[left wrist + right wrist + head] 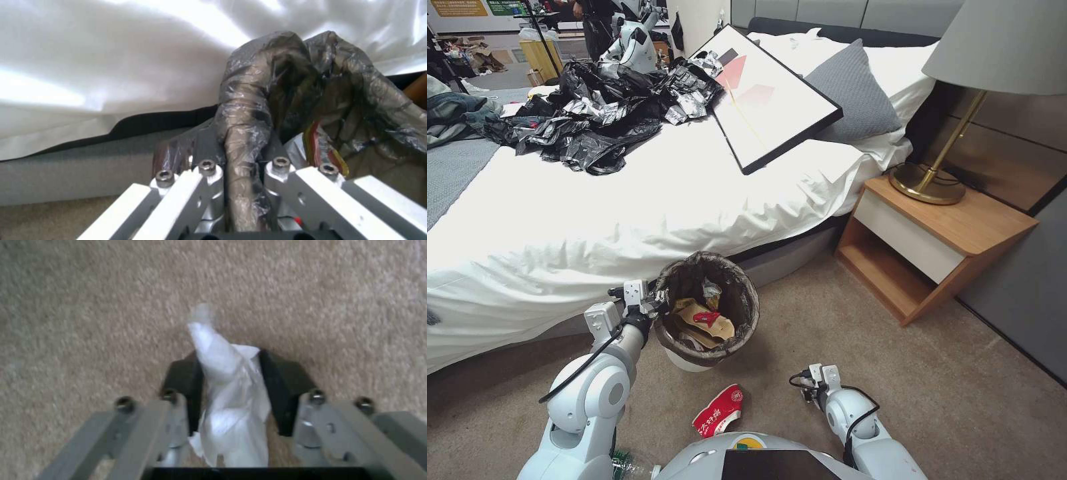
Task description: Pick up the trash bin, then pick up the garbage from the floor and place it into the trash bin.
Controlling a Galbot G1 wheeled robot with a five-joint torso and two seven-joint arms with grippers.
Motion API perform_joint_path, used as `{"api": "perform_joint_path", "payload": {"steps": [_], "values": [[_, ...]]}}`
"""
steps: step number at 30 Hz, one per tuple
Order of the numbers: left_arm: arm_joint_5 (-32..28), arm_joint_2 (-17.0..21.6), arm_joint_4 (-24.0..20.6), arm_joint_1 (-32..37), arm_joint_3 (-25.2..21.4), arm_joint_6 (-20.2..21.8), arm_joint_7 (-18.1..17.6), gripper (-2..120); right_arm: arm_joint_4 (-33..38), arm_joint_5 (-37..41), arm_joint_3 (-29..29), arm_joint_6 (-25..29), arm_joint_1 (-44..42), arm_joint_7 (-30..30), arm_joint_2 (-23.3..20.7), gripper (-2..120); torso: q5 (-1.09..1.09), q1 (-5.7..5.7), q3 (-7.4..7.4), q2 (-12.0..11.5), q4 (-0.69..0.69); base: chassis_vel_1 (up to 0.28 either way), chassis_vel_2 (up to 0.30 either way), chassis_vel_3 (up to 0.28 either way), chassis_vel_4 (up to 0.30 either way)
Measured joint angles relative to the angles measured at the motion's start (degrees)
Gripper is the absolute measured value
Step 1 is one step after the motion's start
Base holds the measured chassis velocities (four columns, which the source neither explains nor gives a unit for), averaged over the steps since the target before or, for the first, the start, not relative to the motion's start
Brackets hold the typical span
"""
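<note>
L gripper [652,308] is clenched on the rim of the trash bin [707,310], w/ the dark bag liner [242,140] pinched between its fingers [209,150], seen close in the left wrist view. The bin sits right beside that gripper, on its right, next to the bed [627,200] edge and over the carpet floor [894,373]; can't tell if it's lifted or resting. Inside the bin: tan paper bag [697,319], a red wrapper piece [707,317] and other bits. R gripper [233,380] is low over the carpet, well apart from the bin, closing on a white tissue wad [229,386] between its black fingers [182,383]; the tissue sticks out past the tips and reaches back toward the wrist. In head view the R gripper [812,381] is in front of the robot body. Red-and-white wrapper [718,411] lies on the floor between the two arms, nearer the robot than the bin, left of the R gripper, not touching it. A clear bottle [627,465] w/ green label peeks out beside the L arm base. Nightstand [940,247] w/ lamp [960,133] stands further off to the right of both grippers.
</note>
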Motion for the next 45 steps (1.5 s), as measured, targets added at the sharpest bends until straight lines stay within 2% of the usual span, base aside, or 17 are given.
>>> {"api": "perform_joint_path", "payload": {"steps": [2, 3, 6, 8, 16, 18, 19, 21, 22, 23, 28, 30, 33, 37, 41, 43, 45], "values": [[0.01, 0.02, 0.04, -0.08, 0.00, -0.01, 0.08, 5, 0.90, 0.07, -0.05, -0.22, -0.05, 0.32, -0.02, 20, 0.00, 0.00, 0.00, 0.00, 0.00, 0.000, 0.000, 0.000, 0.000], [0.01, 0.02, 0.04, -0.08, 0.00, -0.01, 0.08, 5, 0.90, 0.07, -0.05, -0.22, -0.05, 0.32, -0.02, 20, 0.00, 0.00, 0.00, 0.00, 0.00, 0.000, 0.000, 0.000, 0.000], [0.04, 0.03, 0.17, -0.16, 0.01, -0.01, 0.13, 5, 2.46, 0.53, -0.07, -0.43, -0.28, 0.67, -0.11, 5, 0.00, 0.00, 0.00, 0.00, 0.00, 0.000, 0.000, 0.000, 0.000], [0.06, -0.01, 0.17, -0.14, 0.09, -0.02, 0.14, 5, 3.02, 0.73, -0.08, -0.53, -0.32, 0.79, -0.23, 0, -0.01, 0.00, 0.00, 0.00, 0.00, 0.000, 0.000, 0.000, 0.000], [0.18, 0.09, 0.08, 0.00, 0.09, -0.04, 0.21, 5, 6.19, 2.73, 0.41, -0.74, -0.58, 2.10, -0.57, 0, -0.01, 0.00, 0.00, 0.01, 0.00, 0.000, 0.000, 0.000, 0.000], [-0.05, 0.22, -0.20, 0.05, 0.05, 0.06, 0.07, 5, 8.82, 3.83, 0.96, -1.08, -1.05, 2.55, -0.86, 0, -0.01, 0.00, 0.00, 0.01, 0.00, 0.000, 0.000, 0.000, 0.000], [-1.35, 0.32, -0.91, 0.12, 0.04, 0.30, -0.48, 5, 12.41, 5.92, 1.68, -1.81, -1.50, 3.21, -1.44, 0, -0.01, 0.00, 0.00, 0.01, 0.00, 0.000, 0.000, 0.000, 0.000], [-1.62, 0.35, -1.13, 0.15, 0.04, 0.33, -0.70, 5, 13.53, 6.63, 1.92, -1.95, -1.60, 3.44, -1.66, 0, -0.01, 0.00, 0.00, 0.01, 0.00, 0.000, 0.000, 0.000, 0.000], [-2.93, 0.57, -2.02, 0.29, 0.03, 0.40, -1.71, 5, 18.06, 10.13, 2.90, -2.18, -1.80, 4.29, -2.97, 0, -0.01, 0.00, -0.01, 0.01, -0.01, 0.000, 0.000, 0.000, 0.000], [-2.93, 0.57, -2.02, 0.29, 0.03, 0.40, -1.71, 5, 18.06, 10.13, 2.90, -2.18, -1.80, 4.29, -2.97, 0, -0.01, 0.00, -0.01, 0.01, -0.01, 0.000, 0.000, 0.000, 0.000], [-2.74, 1.14, -2.54, 1.12, -0.02, 0.45, -2.12, 5, 28.83, 19.48, 4.62, -2.28, -0.74, 7.08, -9.43, 0, -0.02, 0.00, -0.01, 0.02, -0.01, 0.000, 0.000, 0.000, 0.000], [-1.93, 1.10, -2.21, 1.38, 0.22, 0.46, -1.99, 5, 36.11, 29.38, 4.94, -2.29, 1.68, 10.43, -14.97, 0, 0.00, 0.00, -0.01, 0.02, -0.01, 0.000, 0.000, 0.000, 0.000], [-1.42, 0.98, -2.02, 1.40, 0.45, 0.46, -1.78, 5, 39.10, 33.82, 4.94, -2.29, 3.53, 11.64, -17.04, 0, 0.00, 0.00, -0.01, 0.02, -0.01, 0.000, 0.000, 0.000, 0.000], [0.92, 0.06, -1.50, 1.44, 1.83, 0.49, -0.71, 5, 48.67, 51.05, 2.94, -2.23, 14.63, 15.23, -24.70, 0, -0.01, 0.00, -0.01, 0.02, 0.02, 0.000, 0.000, 0.000, 0.000], [1.48, -0.17, -1.10, 1.34, 2.05, 0.50, -0.34, 5, 51.42, 56.88, 0.70, -2.24, 19.12, 14.80, -27.45, 0, -0.01, 0.00, -0.01, 0.02, 0.01, 0.000, 0.000, 0.000, 0.000], [1.70, -0.21, -0.60, 1.18, 2.15, 0.51, -0.08, 5, 52.76, 60.53, -4.60, -2.24, 25.73, 12.33, -30.39, 0, -0.02, 0.00, -0.01, 0.02, 0.00, 0.000, 0.000, 0.000, 0.000], [1.78, -0.22, -0.50, 1.12, 2.16, 0.52, -0.03, 5, 52.71, 61.30, -6.60, -2.23, 27.86, 11.82, -30.92, 0, -0.01, 0.00, -0.01, 0.02, -0.01, 0.000, 0.000, 0.000, 0.000]]}}
